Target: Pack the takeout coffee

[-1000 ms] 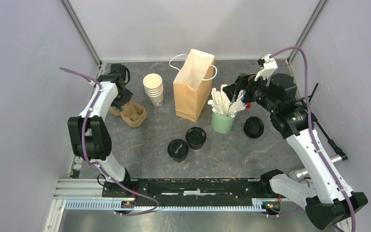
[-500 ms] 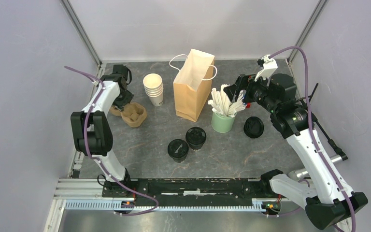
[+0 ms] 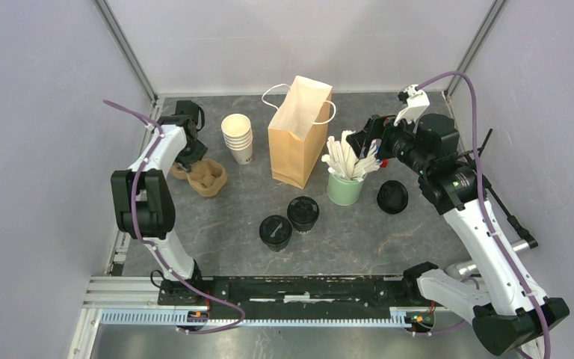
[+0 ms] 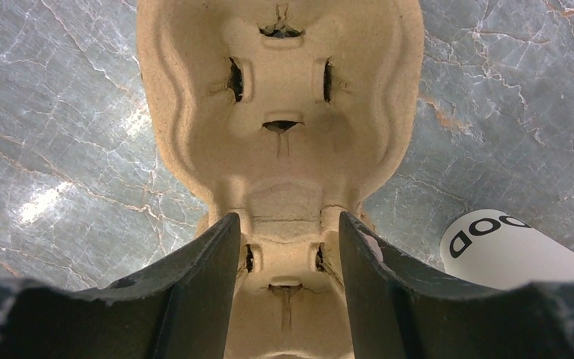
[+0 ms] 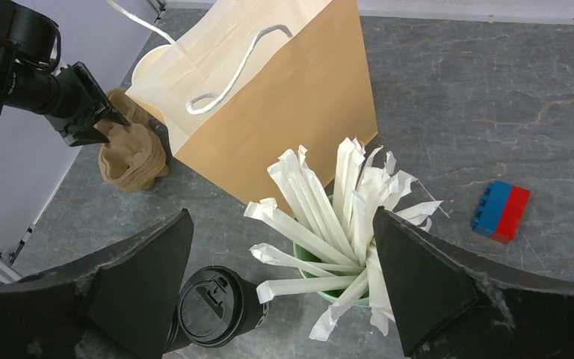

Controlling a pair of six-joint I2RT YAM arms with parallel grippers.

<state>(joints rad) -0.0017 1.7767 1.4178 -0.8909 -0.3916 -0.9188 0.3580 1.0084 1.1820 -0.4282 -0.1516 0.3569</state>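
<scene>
While the coffees (image 3: 276,232) are standing lidded, side by side at mid-frame of the top view, just below the bag (image 3: 299,138), neither is sitting inside it yet.
Left gripper (image 4: 288,221): hovering part open over the carrier's narrow waist, upper left, probably to bring it toward the cups.
Right gripper (image 5: 282,217): hanging spread wide and empty over the stick cup (image 3: 344,187), right of the bag, apparently idling.
</scene>
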